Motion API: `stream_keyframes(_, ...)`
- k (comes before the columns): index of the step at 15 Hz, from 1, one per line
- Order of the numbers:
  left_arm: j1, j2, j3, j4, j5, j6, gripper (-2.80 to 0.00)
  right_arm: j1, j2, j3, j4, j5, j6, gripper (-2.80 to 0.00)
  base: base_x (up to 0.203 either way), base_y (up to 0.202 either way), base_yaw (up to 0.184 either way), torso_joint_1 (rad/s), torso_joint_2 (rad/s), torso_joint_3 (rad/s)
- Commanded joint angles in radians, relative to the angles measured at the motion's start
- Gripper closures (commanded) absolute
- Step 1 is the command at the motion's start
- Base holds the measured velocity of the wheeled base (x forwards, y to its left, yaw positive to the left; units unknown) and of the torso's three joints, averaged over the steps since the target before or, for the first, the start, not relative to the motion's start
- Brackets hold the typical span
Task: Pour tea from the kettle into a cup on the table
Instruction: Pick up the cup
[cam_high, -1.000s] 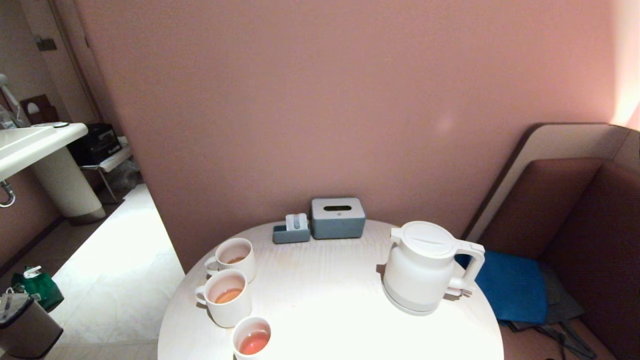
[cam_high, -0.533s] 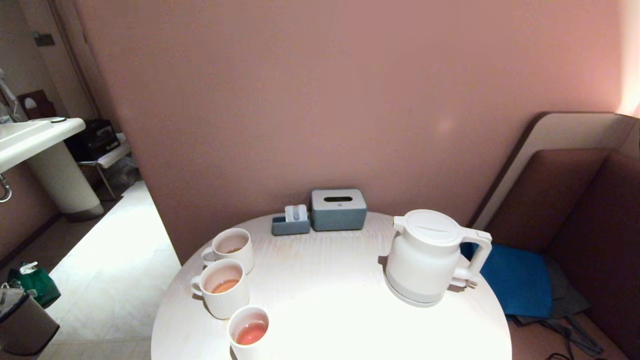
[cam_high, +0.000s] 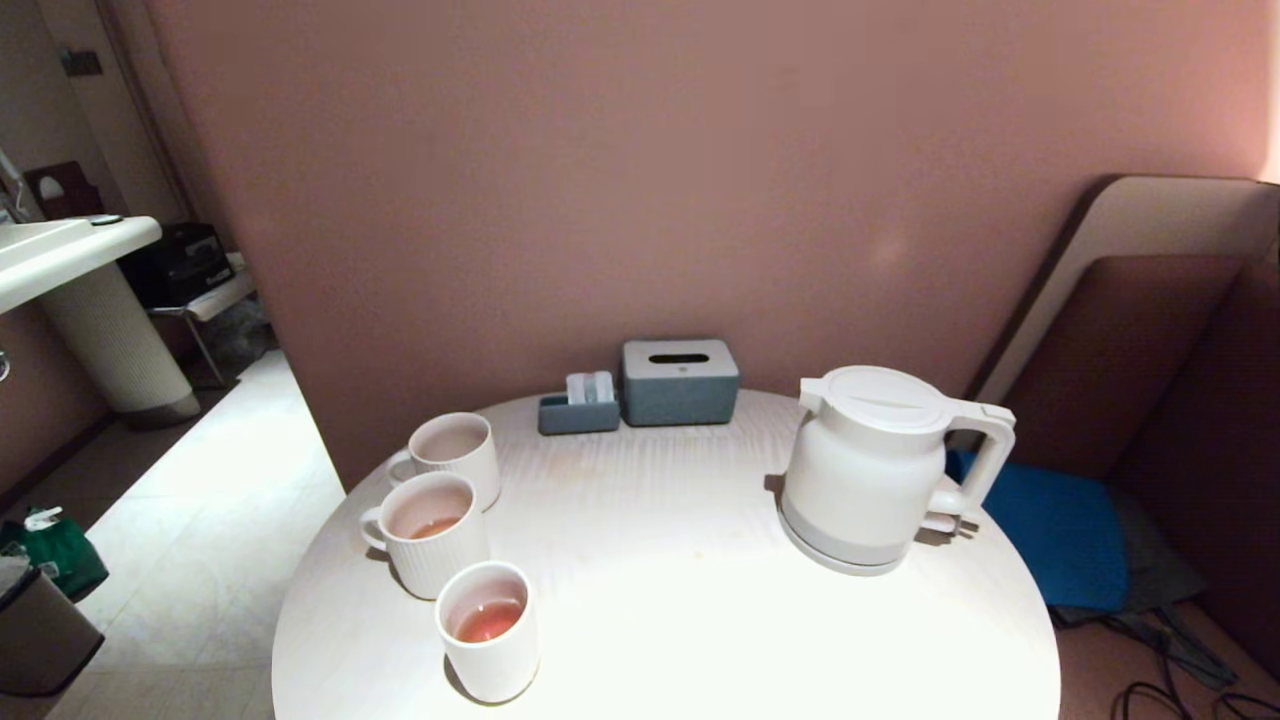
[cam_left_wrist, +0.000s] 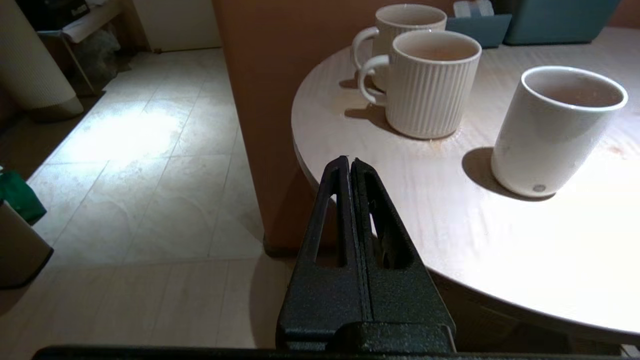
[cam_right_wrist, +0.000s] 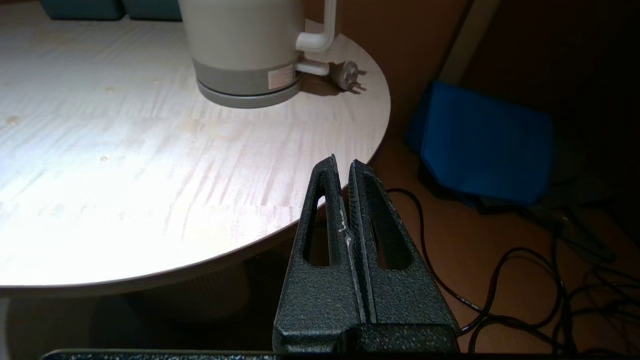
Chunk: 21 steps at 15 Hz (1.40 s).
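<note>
The white kettle (cam_high: 872, 466) stands upright on the right side of the round pale table (cam_high: 680, 600), lid on, handle turned right; its grey foot (cam_right_wrist: 245, 80) shows in the right wrist view. A small plain white cup (cam_high: 487, 630) with reddish-orange tea (cam_high: 487, 621) in it sits near the table's front left edge, and appears again as the cup (cam_left_wrist: 555, 130) in the left wrist view. My left gripper (cam_left_wrist: 349, 161) is shut and empty at the table's left rim, short of the cup. My right gripper (cam_right_wrist: 343, 164) is shut and empty at the front right rim, short of the kettle. Neither arm shows in the head view.
Two ribbed white mugs (cam_high: 430, 535) (cam_high: 452, 452) with handles stand behind the cup. A grey-blue tissue box (cam_high: 679, 381) and a small holder (cam_high: 578, 408) sit at the back by the wall. A blue cushion (cam_high: 1040, 540) and cables (cam_right_wrist: 550, 280) lie right of the table.
The whole head view has shifted: the camera has sunk and come closer, so the table and things look larger and are seen more from the side. Nothing on the table has moved.
</note>
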<state>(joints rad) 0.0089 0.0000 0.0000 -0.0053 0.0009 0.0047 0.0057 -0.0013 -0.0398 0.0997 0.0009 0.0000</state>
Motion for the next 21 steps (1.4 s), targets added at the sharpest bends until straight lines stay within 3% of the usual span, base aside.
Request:
stream_keyframes(1,0.0,0.002,0.0,-0.001,0.001,0.0,0.0,0.0,0.001,0.0,0.002,0.001,0.0,0.0,0.0,0.0,0.0,-0.072,0.19,0.107)
stream_keyframes(19,0.0,0.002,0.0,-0.002,0.002,0.001,0.0,0.0,0.001,0.0,0.0,0.001,0.0,0.0,0.0,0.0,0.0,-0.005,0.01,0.008)
stream_keyframes(21,0.0,0.01,-0.057,-0.003,0.001,0.0,0.0,0.0,0.001,0.0,0.001,0.001,0.0,0.0,0.0,0.0,0.0,0.0,0.0,0.0)
